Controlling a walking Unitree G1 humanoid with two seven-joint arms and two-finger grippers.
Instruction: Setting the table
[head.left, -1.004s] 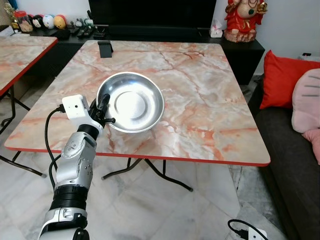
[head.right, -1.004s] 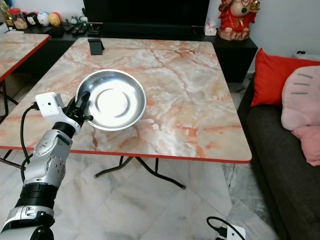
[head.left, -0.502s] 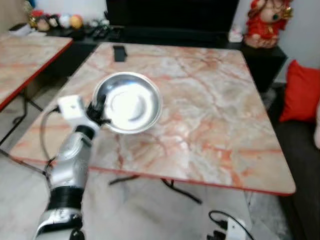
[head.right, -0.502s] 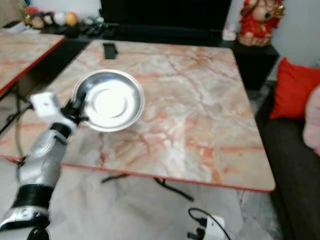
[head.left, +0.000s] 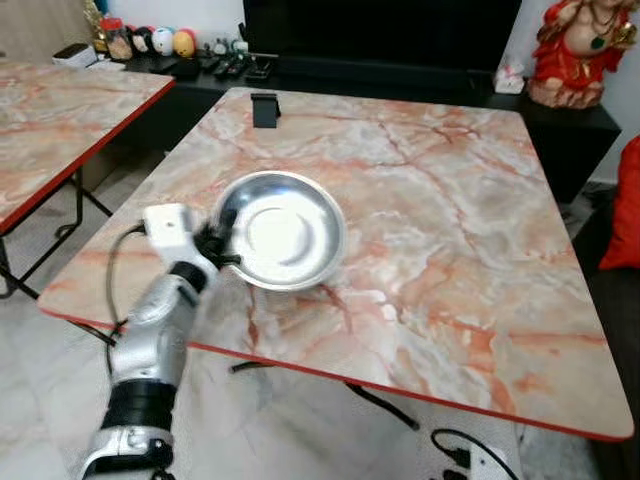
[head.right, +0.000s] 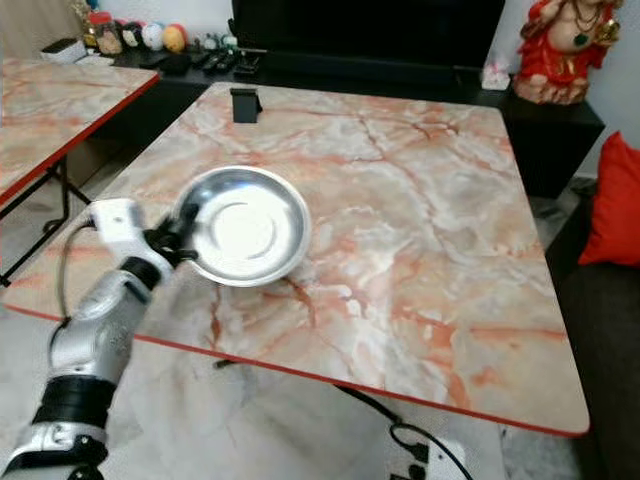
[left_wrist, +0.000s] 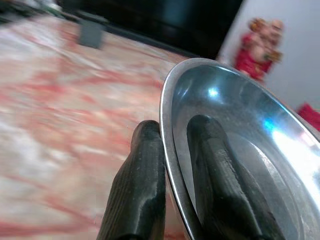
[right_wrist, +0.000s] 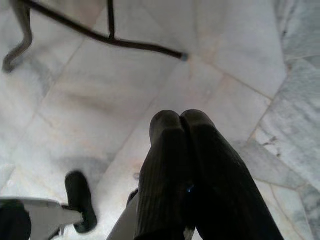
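Left wrist view shows the left gripper (left_wrist: 172, 132) pinching the rim of the steel bowl (left_wrist: 240, 150), 1 finger inside and 1 outside; the bowl's far edge is cut off. Left eye view places it left of center above the marble table (head.left: 450, 240). The right gripper (right_wrist: 181, 117) hangs with fingers pressed together above the floor (right_wrist: 90, 100).

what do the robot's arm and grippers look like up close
The left arm is silver metal in rounded segments with black joint bands, a white boxy camera block at the wrist and a black cable looping beside it. Both the left gripper and right gripper have long black, finely ribbed fingers with rounded tips.
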